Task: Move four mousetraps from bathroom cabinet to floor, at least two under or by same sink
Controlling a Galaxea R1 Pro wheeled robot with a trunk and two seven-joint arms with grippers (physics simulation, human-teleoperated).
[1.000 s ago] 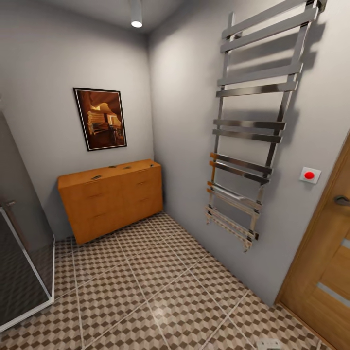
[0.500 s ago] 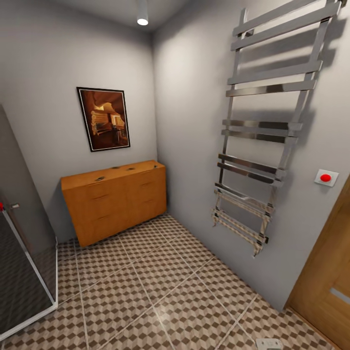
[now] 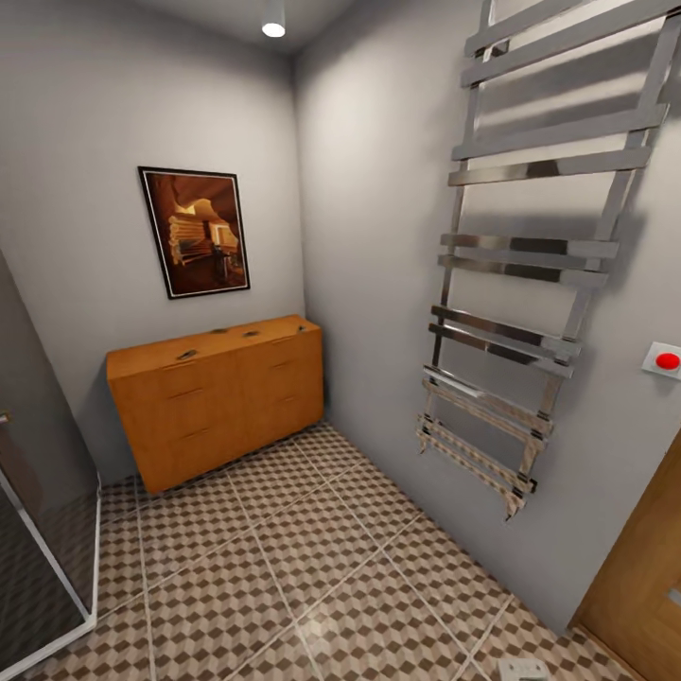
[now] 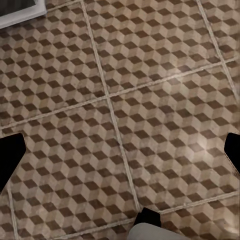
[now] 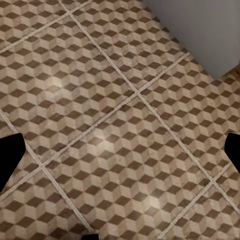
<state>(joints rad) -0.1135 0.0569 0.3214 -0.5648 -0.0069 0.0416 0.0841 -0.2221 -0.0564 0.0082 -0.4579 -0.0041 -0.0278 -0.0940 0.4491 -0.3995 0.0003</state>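
The orange-brown cabinet (image 3: 218, 402) stands against the far wall in the corner of the room. On its flat top lie several small dark mousetraps, among them one near the left end (image 3: 186, 355), one in the middle (image 3: 251, 333) and one at the right end (image 3: 301, 327). The cube-patterned bathroom floor (image 3: 312, 567) stretches from me to the cabinet. The bathroom sink is out of view. My left gripper (image 4: 120, 155) hangs open over bare tiles (image 4: 150, 75), holding nothing. In the same way, my right gripper (image 5: 120, 150) is open and empty above the floor (image 5: 115, 100).
A tall chrome towel rail (image 3: 530, 284) hangs on the right wall, with a red button (image 3: 667, 360) and a wooden door (image 3: 634, 567) past it. A glass shower enclosure (image 3: 38, 549) borders the floor at the left. A framed picture (image 3: 194, 230) hangs above the cabinet.
The whole head view has shifted: the towel rail and red button slid right, the door is mostly out of frame, and the shower glass shows less. Nothing in the room has moved.
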